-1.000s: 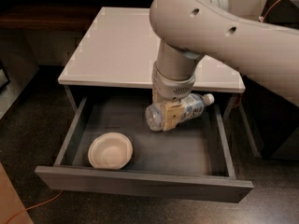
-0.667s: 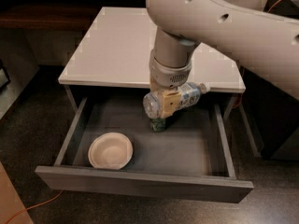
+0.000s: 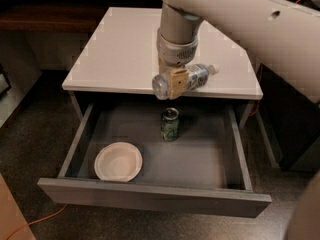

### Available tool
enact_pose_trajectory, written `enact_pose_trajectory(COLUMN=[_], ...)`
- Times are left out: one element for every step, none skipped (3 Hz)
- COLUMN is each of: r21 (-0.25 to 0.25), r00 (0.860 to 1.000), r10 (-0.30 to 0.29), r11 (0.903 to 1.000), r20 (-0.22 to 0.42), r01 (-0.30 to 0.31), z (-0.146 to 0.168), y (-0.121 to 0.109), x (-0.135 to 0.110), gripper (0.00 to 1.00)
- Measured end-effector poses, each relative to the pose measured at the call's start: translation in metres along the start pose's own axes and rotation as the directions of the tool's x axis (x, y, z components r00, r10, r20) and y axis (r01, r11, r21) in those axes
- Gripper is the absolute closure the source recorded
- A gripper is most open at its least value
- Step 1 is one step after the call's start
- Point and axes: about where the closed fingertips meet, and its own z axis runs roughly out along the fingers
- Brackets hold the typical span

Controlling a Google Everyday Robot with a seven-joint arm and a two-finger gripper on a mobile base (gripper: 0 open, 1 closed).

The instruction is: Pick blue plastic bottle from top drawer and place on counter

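My gripper (image 3: 176, 84) is shut on the blue plastic bottle (image 3: 196, 77), a clear crinkly bottle held lying sideways with its pale cap pointing right. It hangs in the air above the front edge of the white counter (image 3: 125, 49), over the back of the open top drawer (image 3: 200, 159). The large pale arm comes down from the top right and hides part of the counter.
A dark green drinks can (image 3: 170, 124) stands upright in the drawer just below the bottle. A white bowl (image 3: 118, 161) sits at the drawer's front left. An orange cable (image 3: 30, 224) lies on the floor at the bottom left. A dark wooden shelf (image 3: 45, 14) runs behind the cabinet.
The gripper has lifted the bottle up out of the drawer and back toward the counter's front edge. The green can it hid now shows in the drawer.
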Motion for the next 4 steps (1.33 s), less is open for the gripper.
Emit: enact_pose_trajectory(r21=[0.008,0.013,0.033,0.036], r00=[1.0,1.0,0.999,0.999], r10=[0.003,0.009,0.014,0.013], r11=[1.0,0.9999,0.9993,0.9992], r20=[0.011,0.025,0.029,0.031], r01=[-0.003,-0.01,-0.015,-0.014], z=[0.008,0.018,0.017,0.02], y=[-0.049,-0.08,-0.089,-0.091], x=[0.019,0.031,0.032,0.031], gripper=[0.99,0.77,0.54,0.31])
